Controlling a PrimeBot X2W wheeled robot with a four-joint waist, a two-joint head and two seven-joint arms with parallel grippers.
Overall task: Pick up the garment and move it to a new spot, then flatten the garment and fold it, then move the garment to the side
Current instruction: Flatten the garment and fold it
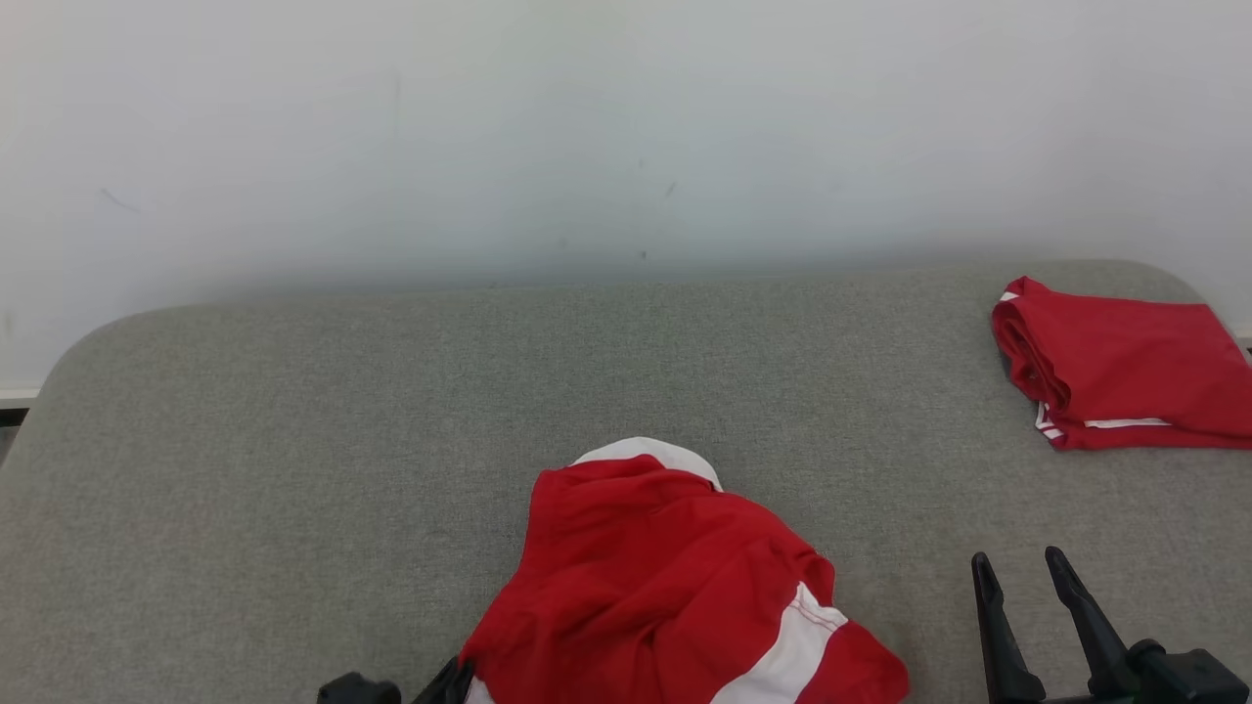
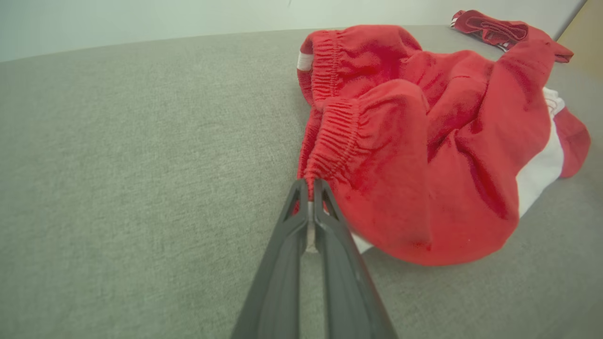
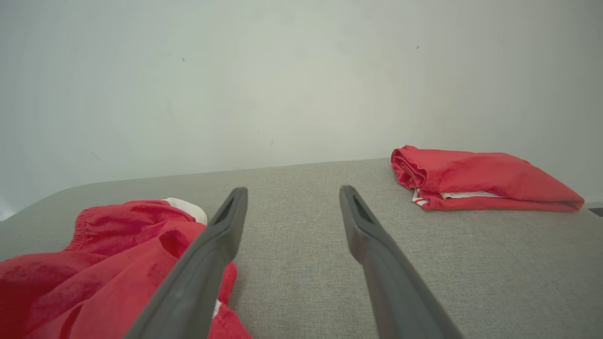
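A crumpled red garment with white stripes and an elastic waistband lies at the near middle of the grey padded table. In the left wrist view my left gripper is shut on the gathered waistband edge of the garment, at its near left side. In the head view the left gripper's fingers are mostly cut off by the bottom edge of the picture. My right gripper stands open at the near right, apart from the cloth, with nothing between its fingers. In the right wrist view the garment lies to its left.
A second red garment, folded, lies at the table's far right corner, also seen in the right wrist view. A white wall rises just behind the table's far edge. Bare grey surface spreads to the left and behind the crumpled cloth.
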